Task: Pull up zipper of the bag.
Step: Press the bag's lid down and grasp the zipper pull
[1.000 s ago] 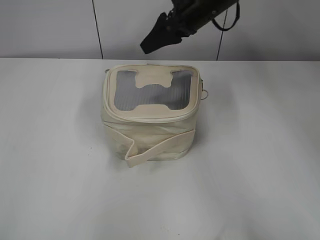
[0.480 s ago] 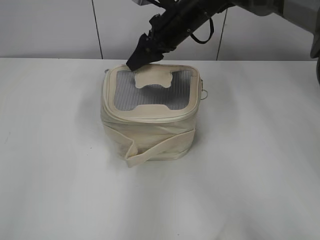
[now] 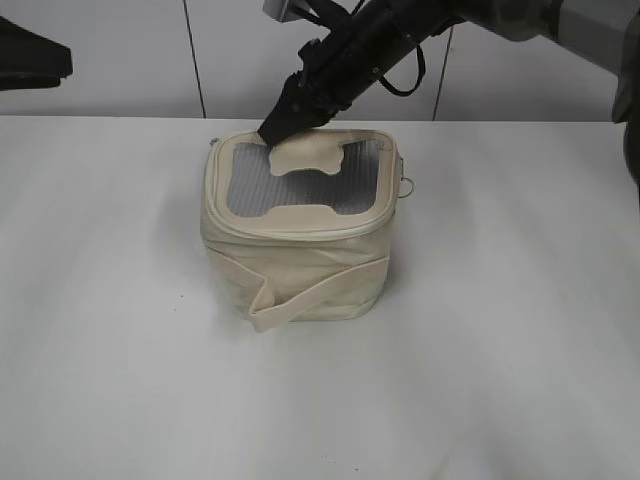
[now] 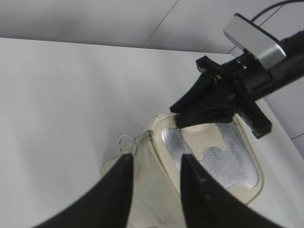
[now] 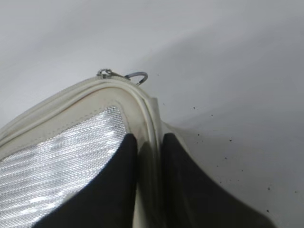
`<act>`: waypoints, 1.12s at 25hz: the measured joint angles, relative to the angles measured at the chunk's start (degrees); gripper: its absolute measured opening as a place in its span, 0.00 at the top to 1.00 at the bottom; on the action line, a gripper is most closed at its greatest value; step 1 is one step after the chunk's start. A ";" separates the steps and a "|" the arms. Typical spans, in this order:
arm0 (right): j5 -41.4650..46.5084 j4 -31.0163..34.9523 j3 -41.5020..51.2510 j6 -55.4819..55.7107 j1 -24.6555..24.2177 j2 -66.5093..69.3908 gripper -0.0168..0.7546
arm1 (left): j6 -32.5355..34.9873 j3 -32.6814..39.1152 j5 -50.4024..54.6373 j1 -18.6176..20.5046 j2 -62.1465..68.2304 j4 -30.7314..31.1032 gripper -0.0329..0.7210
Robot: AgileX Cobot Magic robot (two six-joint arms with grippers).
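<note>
The cream bag [image 3: 300,265] stands mid-table, its grey mesh top panel [image 3: 250,190] facing up. The zipper track [image 3: 300,232] runs round the top rim, with a silver ring pull [image 3: 408,186] at the right side. My right gripper [image 3: 275,128] is shut on the rim at the bag's back left corner. In the right wrist view its fingers [image 5: 149,142] pinch the zipper track [image 5: 145,109] just below a ring pull [image 5: 137,76]. My left gripper [image 4: 156,159] is open and empty well off to the left of the bag.
The white table [image 3: 520,330] spreads round the bag. A cream strap band [image 3: 310,295] wraps the bag's front. A grey panelled wall [image 3: 120,60] stands behind. My left arm [image 3: 30,60] shows dark at the top left edge.
My right gripper came down from above the bag onto its back rim and closed there. My left arm entered the exterior view at the top left.
</note>
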 joint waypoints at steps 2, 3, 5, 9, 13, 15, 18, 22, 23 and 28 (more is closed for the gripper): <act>0.36 0.00 -0.04 0.17 0.00 0.00 0.87 | 2.56 -5.35 4.95 2.68 8.57 -1.37 0.52; 0.62 0.00 -0.04 0.27 0.00 0.00 0.91 | 4.08 -7.53 6.54 3.51 11.89 -1.18 0.44; 0.74 0.00 -0.04 0.44 0.00 0.04 0.92 | 7.35 -11.78 8.24 3.82 19.02 -0.02 0.30; 0.74 0.00 -0.04 0.66 0.00 0.04 0.92 | 20.87 -14.74 9.08 0.98 29.00 0.87 0.24; 0.74 0.02 -0.04 1.23 0.00 0.07 0.92 | 33.01 -14.83 3.17 -4.89 33.53 3.00 0.26; 0.74 0.02 -0.04 1.59 0.00 0.07 0.92 | 36.31 -14.83 -1.48 -7.86 34.10 3.66 0.27; 0.74 0.07 -0.04 1.85 0.00 0.07 0.92 | 40.82 -14.90 -8.76 -11.36 34.14 3.37 0.27; 0.74 0.07 -0.04 2.47 0.00 0.07 0.92 | 44.18 -14.90 -13.60 -14.21 34.14 -0.29 0.28; 0.74 0.07 -0.04 2.52 0.00 0.07 0.92 | 45.17 -14.90 -13.83 -14.52 34.14 -1.35 0.28; 0.74 0.07 -0.04 2.64 0.00 0.07 0.92 | 48.69 -14.90 -13.44 -14.81 34.14 -6.69 0.28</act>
